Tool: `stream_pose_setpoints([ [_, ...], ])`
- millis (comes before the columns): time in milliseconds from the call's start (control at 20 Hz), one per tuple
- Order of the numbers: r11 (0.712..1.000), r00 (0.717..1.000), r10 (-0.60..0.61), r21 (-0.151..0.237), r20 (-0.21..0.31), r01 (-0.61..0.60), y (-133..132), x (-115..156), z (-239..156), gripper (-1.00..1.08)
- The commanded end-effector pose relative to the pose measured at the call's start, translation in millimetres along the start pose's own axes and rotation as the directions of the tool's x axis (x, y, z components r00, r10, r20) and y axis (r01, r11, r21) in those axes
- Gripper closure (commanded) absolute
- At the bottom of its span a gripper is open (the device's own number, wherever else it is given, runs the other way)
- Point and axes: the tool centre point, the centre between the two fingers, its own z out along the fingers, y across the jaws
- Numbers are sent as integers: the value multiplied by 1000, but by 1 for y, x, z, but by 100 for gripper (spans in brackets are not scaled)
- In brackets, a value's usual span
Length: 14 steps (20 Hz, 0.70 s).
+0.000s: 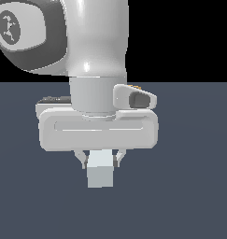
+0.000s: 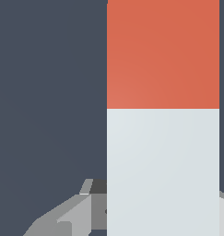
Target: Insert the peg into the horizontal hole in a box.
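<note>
The peg (image 1: 100, 170) shows end-on in the exterior view as a pale grey-white square block between my fingers. In the wrist view the peg (image 2: 163, 170) fills much of the picture, pale grey-white near my hand with its orange-red end (image 2: 163, 54) farther out. My gripper (image 1: 100, 160) is shut on the peg's pale part and holds it above the dark floor. One finger (image 2: 76, 212) shows beside the peg in the wrist view. Only a bit of the box shows, behind my hand in the exterior view; its hole is out of view.
My arm and hand body (image 1: 98, 126) fill the upper middle of the exterior view. The dark blue-grey floor (image 1: 189, 186) lies all around; the background above it is black.
</note>
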Motion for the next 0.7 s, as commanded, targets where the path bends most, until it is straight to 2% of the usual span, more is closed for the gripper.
stream_pose_setpoints([
  [0, 1000, 1000, -11, -4, 1, 11, 14, 21, -14, 108],
  [300, 1000, 1000, -29, -4, 1, 29, 39, 60, -37, 108],
  [650, 999, 999, -35, -4, 0, 35, 49, 74, -44, 108],
])
